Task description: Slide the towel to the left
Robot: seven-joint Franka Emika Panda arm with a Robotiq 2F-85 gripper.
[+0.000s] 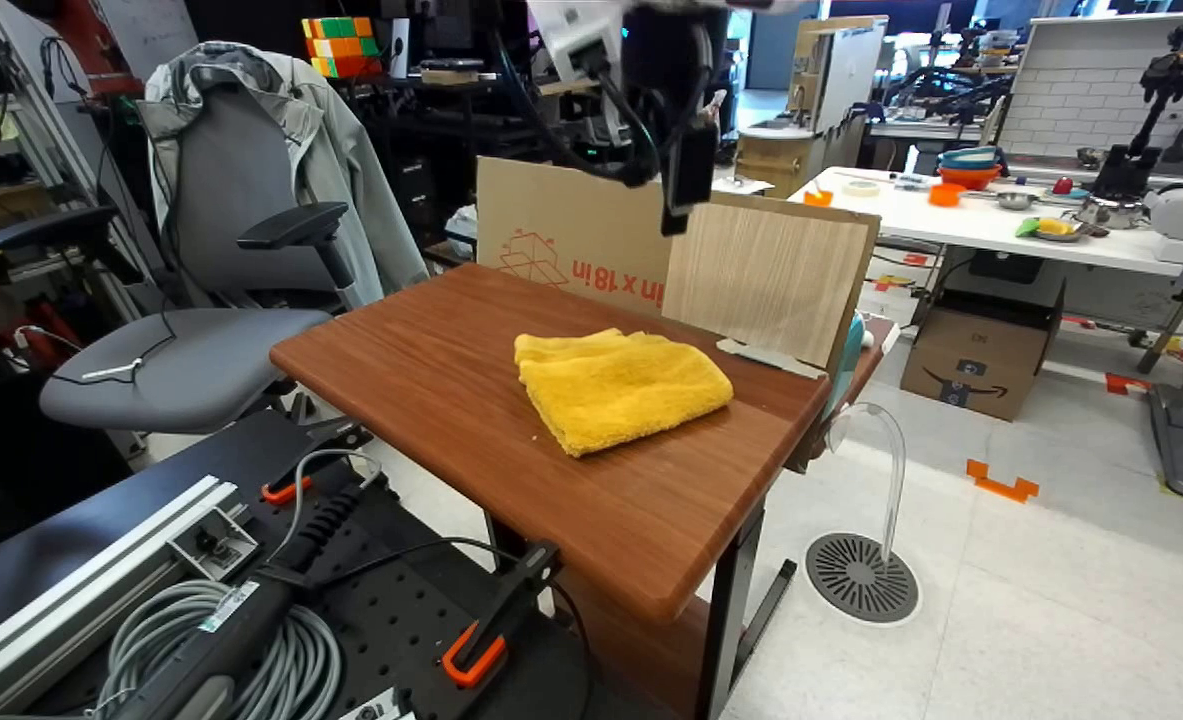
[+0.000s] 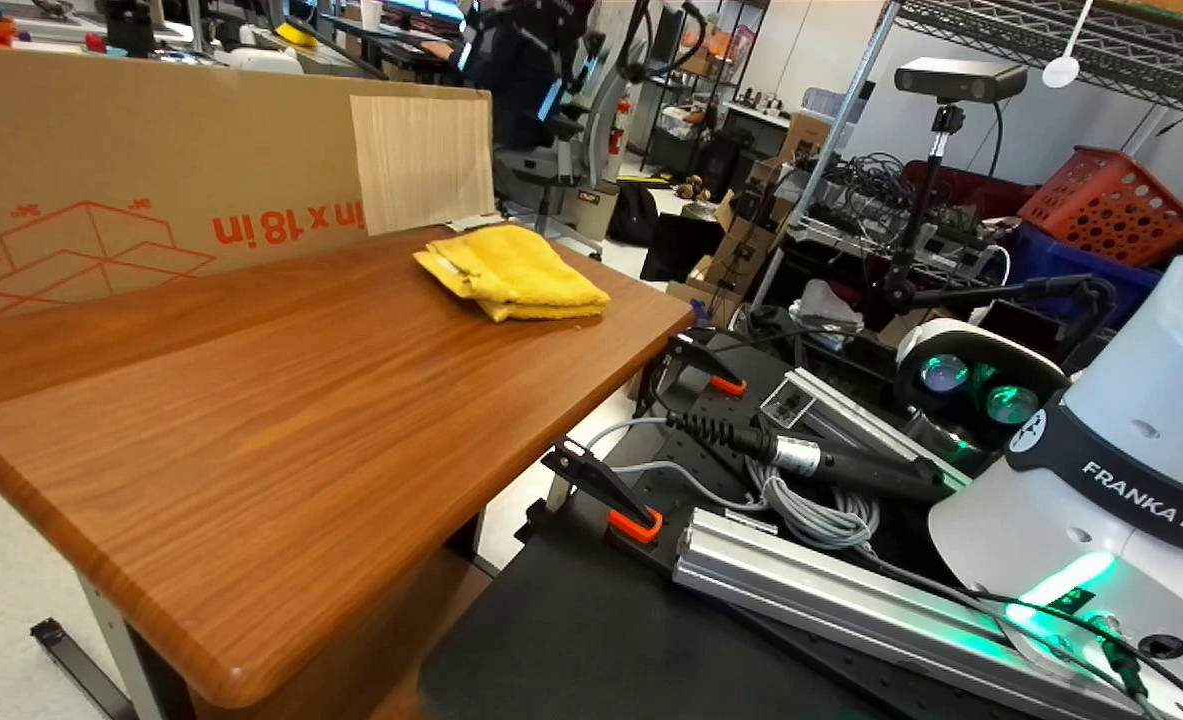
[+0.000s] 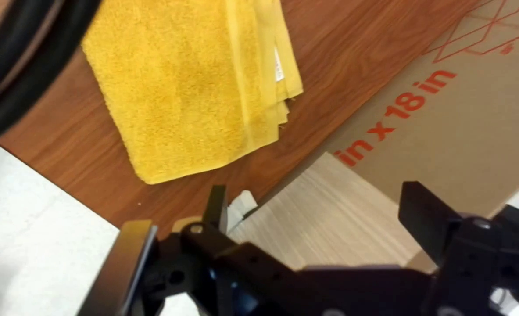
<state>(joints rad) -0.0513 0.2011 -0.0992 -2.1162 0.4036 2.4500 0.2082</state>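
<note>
A folded yellow towel [image 1: 619, 385] lies flat on the brown wooden table [image 1: 431, 370] toward the end by the light wood panel. It also shows on the table in an exterior view [image 2: 516, 270] and at the upper left of the wrist view [image 3: 180, 87], with its layered edges and a small white tag visible. My gripper [image 3: 314, 188] is open and empty, its two black fingers wide apart. In an exterior view, the gripper [image 1: 686, 205] hangs well above the table, apart from the towel. The gripper is also in view in the remaining exterior view.
A cardboard sheet [image 1: 571, 225] stands along the table's edge, with a light wood panel [image 1: 766, 280] against it. Black clamps with orange tips [image 1: 501, 620] and a black bench [image 1: 421, 600] with coiled cable border the opposite edge. A grey chair [image 1: 221, 250] stands nearby.
</note>
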